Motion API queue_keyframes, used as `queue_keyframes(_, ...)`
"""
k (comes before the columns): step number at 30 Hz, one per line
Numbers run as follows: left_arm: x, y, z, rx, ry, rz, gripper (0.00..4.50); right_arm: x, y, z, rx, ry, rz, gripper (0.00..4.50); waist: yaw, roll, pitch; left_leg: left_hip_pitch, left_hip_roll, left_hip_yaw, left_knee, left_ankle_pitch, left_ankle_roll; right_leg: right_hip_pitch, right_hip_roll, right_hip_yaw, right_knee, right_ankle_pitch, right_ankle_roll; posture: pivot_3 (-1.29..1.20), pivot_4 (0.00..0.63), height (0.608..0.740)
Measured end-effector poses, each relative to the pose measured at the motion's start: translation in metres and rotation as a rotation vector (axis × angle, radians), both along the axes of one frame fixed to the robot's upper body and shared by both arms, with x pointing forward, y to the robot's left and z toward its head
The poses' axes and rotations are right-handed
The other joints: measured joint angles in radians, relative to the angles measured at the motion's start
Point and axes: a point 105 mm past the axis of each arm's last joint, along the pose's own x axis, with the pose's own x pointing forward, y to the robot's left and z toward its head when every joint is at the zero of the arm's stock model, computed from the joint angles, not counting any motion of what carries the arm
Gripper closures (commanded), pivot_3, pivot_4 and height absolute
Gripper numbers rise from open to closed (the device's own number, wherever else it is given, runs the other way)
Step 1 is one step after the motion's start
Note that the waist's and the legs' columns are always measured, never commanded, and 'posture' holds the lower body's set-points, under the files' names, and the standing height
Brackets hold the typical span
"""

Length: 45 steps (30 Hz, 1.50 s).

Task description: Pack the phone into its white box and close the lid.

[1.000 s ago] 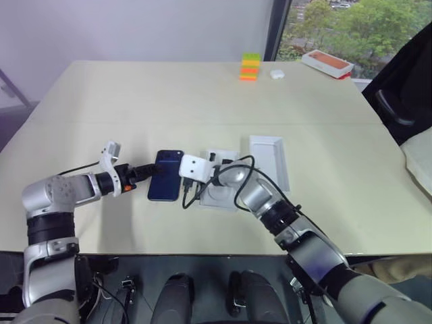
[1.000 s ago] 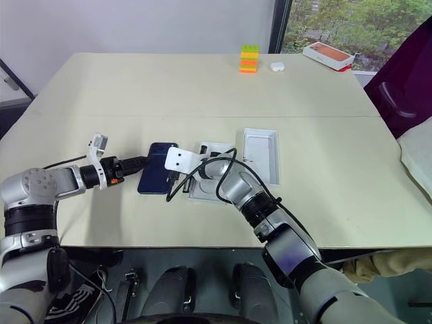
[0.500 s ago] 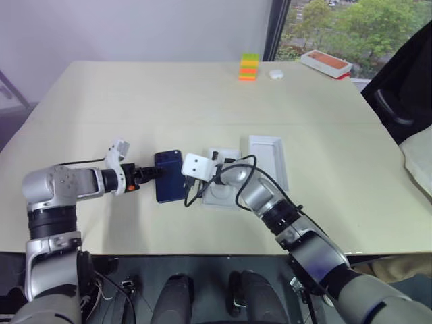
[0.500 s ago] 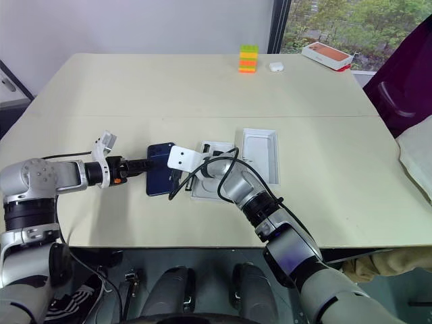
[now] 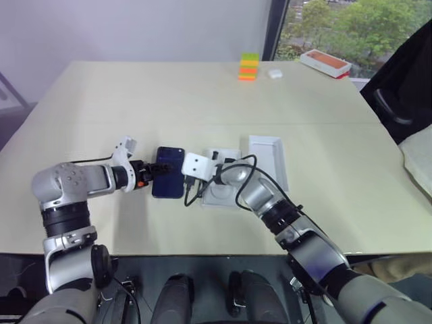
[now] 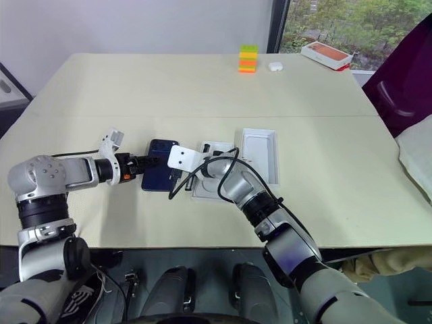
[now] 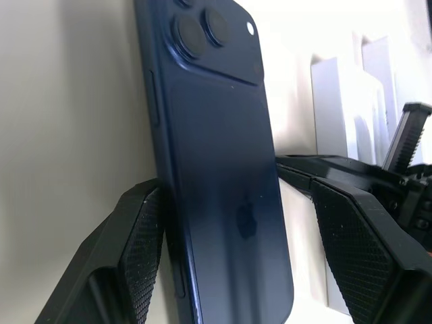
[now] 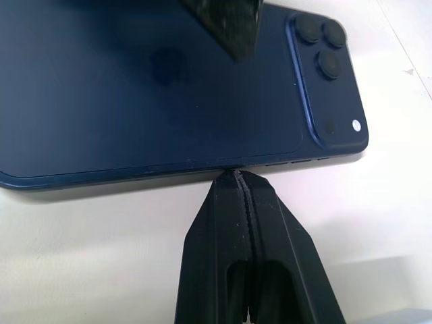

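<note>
Phone (image 7: 216, 175) back-up; right wrist view reveals triple lenses.

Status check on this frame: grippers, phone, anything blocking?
Left gripper open, fingers straddling the phone. Right gripper shut, tip against the phone's long edge. Phone flat on the table, not boxed; white box open, nothing blocking it.

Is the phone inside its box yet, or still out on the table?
Still out. The phone lies back-up on the table, left of the white box, with the left gripper straddling it.
</note>
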Motion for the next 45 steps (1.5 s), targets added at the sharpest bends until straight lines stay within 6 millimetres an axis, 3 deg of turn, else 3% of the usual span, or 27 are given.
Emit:
queue_keyframes(8, -0.001, -0.002, -0.001, -0.015, 0.000, 0.002, 1.02, 0.000, 0.001, 0.000, 0.001, -0.001, 0.004, 4.45, -0.003, 0.000, 0.000, 0.000, 0.000, 0.000, 0.000, 0.000, 0.000, 0.000, 0.000, 0.000, 0.000, 0.000, 0.000, 0.00, 0.150, 0.740)
queue_keyframes(11, -0.002, 0.002, -0.005, -0.041, -0.006, 0.019, 1.85, -0.001, 0.002, 0.000, 0.000, -0.003, 0.009, 4.50, -0.007, 0.000, 0.000, 0.000, 0.000, 0.000, 0.000, 0.000, 0.000, 0.000, 0.000, 0.000, 0.000, 0.000, 0.000, 0.00, 0.150, 0.740)
queue_keyframes(15, -0.004, 0.003, -0.013, -0.122, 0.019, 0.031, 3.77, -0.002, 0.002, 0.000, 0.000, -0.003, 0.014, 4.50, -0.014, 0.000, 0.000, 0.000, 0.000, 0.000, 0.000, 0.000, 0.000, 0.000, -0.001, 0.000, 0.000, 0.000, 0.001, 0.00, 0.150, 0.740)
queue_keyframes(17, -0.004, -0.001, -0.009, -0.165, -0.001, 0.010, 3.77, -0.001, 0.001, -0.001, -0.002, -0.002, 0.011, 4.50, -0.015, -0.001, 0.000, 0.000, 0.000, 0.000, 0.000, 0.000, 0.000, 0.001, -0.001, 0.000, -0.001, 0.000, 0.001, 0.00, 0.150, 0.740)
queue_keyframes(25, -0.007, 0.001, -0.023, -0.246, 0.046, 0.018, 3.77, -0.001, 0.001, -0.001, -0.004, -0.001, 0.013, 4.50, -0.018, 0.000, 0.000, 0.001, 0.000, 0.000, -0.001, 0.000, 0.000, 0.000, -0.001, 0.000, 0.000, -0.001, 0.001, 0.00, 0.150, 0.740)
queue_keyframes(28, -0.007, -0.001, -0.022, -0.331, 0.051, 0.013, 4.42, -0.001, 0.000, -0.001, -0.006, -0.002, 0.009, 4.50, -0.018, 0.000, 0.000, 0.001, 0.000, 0.000, -0.001, 0.000, 0.000, 0.000, -0.001, 0.000, -0.001, -0.001, 0.002, 0.00, 0.150, 0.740)
queue_keyframes(39, -0.009, 0.002, -0.023, -0.349, 0.059, 0.009, 4.46, -0.004, -0.003, 0.000, 0.024, 0.026, 0.009, 4.50, -0.021, 0.000, 0.000, 0.001, 0.001, 0.000, -0.001, 0.000, 0.000, 0.000, -0.001, 0.000, -0.001, -0.001, 0.002, 0.00, 0.150, 0.740)
queue_keyframes(42, -0.011, 0.007, -0.020, -0.381, 0.058, 0.011, 4.46, -0.014, -0.006, 0.011, 0.142, 0.127, 0.017, 4.50, -0.023, 0.000, 0.000, 0.000, 0.001, 0.000, -0.002, 0.000, 0.000, -0.001, 0.000, 0.000, -0.001, -0.001, 0.002, 0.00, 0.150, 0.740)
queue_keyframes(45, -0.013, 0.012, -0.017, -0.429, 0.037, 0.023, 4.46, -0.022, -0.011, 0.041, 0.310, 0.226, 0.034, 4.50, -0.026, 0.000, 0.000, -0.002, 0.004, 0.000, -0.002, 0.000, 0.000, -0.003, 0.000, 0.000, 0.000, 0.000, 0.001, 0.00, 0.150, 0.740)
